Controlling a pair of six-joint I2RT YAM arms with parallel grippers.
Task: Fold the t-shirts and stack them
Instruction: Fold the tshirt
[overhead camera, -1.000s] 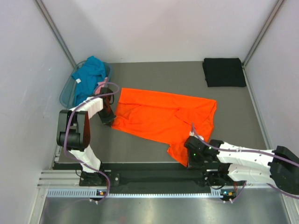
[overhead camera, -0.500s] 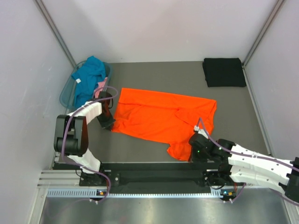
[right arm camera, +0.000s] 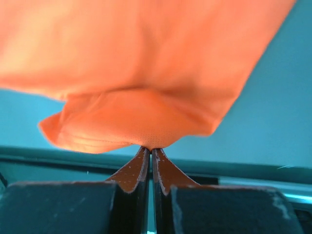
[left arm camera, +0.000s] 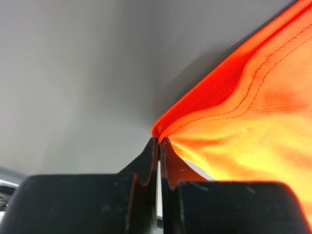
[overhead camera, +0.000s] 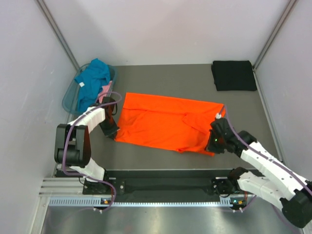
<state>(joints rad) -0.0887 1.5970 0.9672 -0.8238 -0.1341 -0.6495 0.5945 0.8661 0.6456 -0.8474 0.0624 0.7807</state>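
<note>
The bright orange t-shirt (overhead camera: 165,122) lies spread across the middle of the table. My left gripper (overhead camera: 115,133) is shut on its near left corner; the wrist view shows the jaws pinching the hem (left arm camera: 161,130). My right gripper (overhead camera: 212,146) is shut on its near right edge, and the wrist view shows the cloth (right arm camera: 146,97) bunched and lifted above the fingertips. A folded black t-shirt (overhead camera: 233,75) lies at the far right. A teal t-shirt (overhead camera: 93,78) and a bit of a pink one (overhead camera: 105,89) hang from the basket.
A translucent blue-green plastic basket (overhead camera: 69,95) stands at the far left against the wall. White walls close in both sides and the back. The black rail (overhead camera: 161,175) with the arm bases runs along the near edge.
My right gripper has moved right and away from the near edge with the orange shirt's flap, pulling the drooping near-right part out flat. The left gripper has barely moved.
</note>
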